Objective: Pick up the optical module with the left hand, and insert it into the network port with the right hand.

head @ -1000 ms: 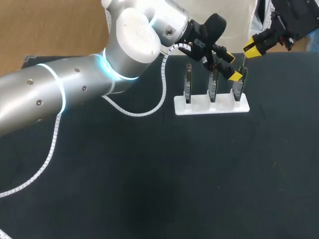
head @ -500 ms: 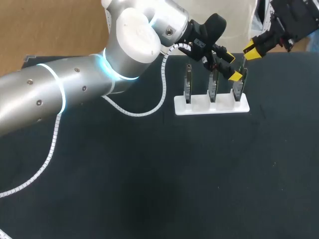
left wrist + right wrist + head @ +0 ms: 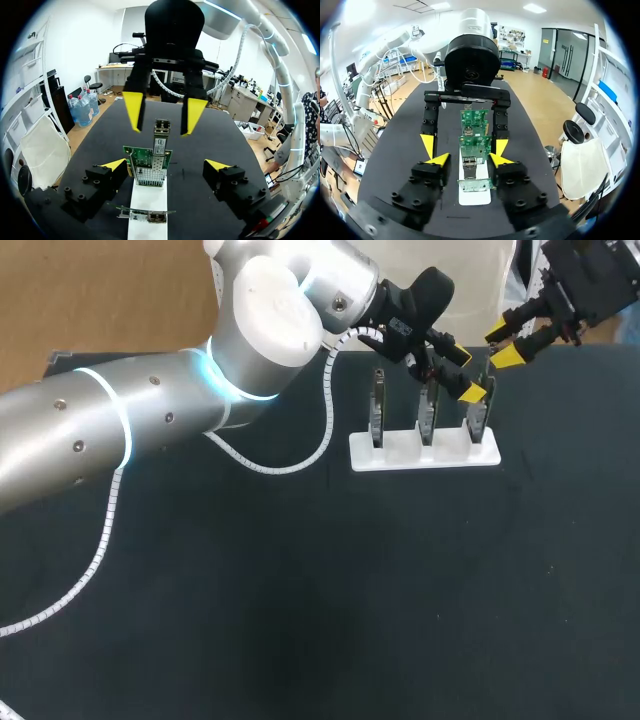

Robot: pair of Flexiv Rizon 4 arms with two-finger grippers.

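Our L gripper (image 3: 165, 165) is spread, straddling the end card (image 3: 148, 167) w/o touching. The optical module (image 3: 160, 136) stands upright just ahead, between the tips, long axis vertical. R gripper (image 3: 164, 112), also spread, hovers beyond; L is nearer.

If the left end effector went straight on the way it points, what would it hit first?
Likely the upright circuit board holding the optical module, just ahead between the left end effector's open fingers; the right end effector hangs beyond. Depth is unclear.
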